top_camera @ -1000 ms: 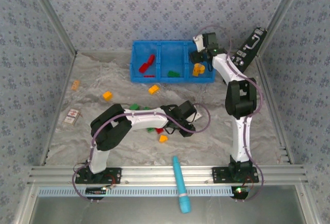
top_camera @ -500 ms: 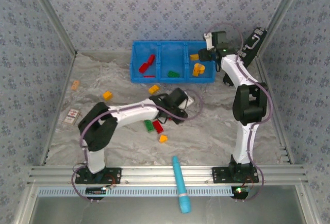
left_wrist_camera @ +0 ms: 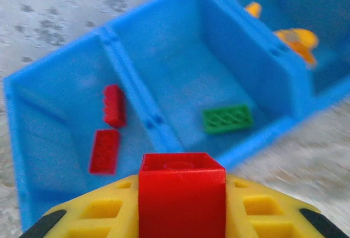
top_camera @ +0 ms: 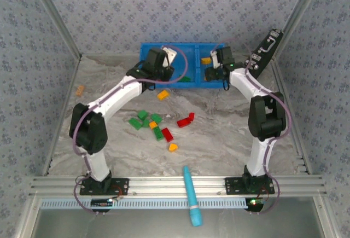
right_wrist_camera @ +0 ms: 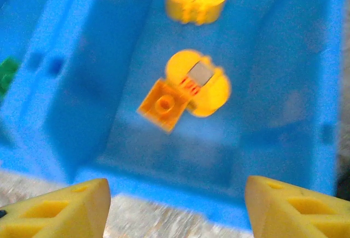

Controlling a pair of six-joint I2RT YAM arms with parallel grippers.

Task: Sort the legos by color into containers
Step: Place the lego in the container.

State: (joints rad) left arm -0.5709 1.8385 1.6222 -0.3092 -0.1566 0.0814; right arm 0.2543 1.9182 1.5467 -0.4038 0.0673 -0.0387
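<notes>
Overall light: bright, even and white from overhead; no hard glare on the pale table (top_camera: pixel 229 134).
Shadows: faint and short, tucked under the arms and beside the loose legos (top_camera: pixel 158 126) in the top view.
Top view: crisp across the whole scene.
Left wrist view: the red brick (left_wrist_camera: pixel 181 194) close to the lens is fairly sharp; the blue bin (left_wrist_camera: pixel 164 134) behind it smears, worst at the right edge.
Right wrist view: soft all over, the bin walls fuzzy and the yellow pieces (right_wrist_camera: pixel 186 93) smeared.
</notes>
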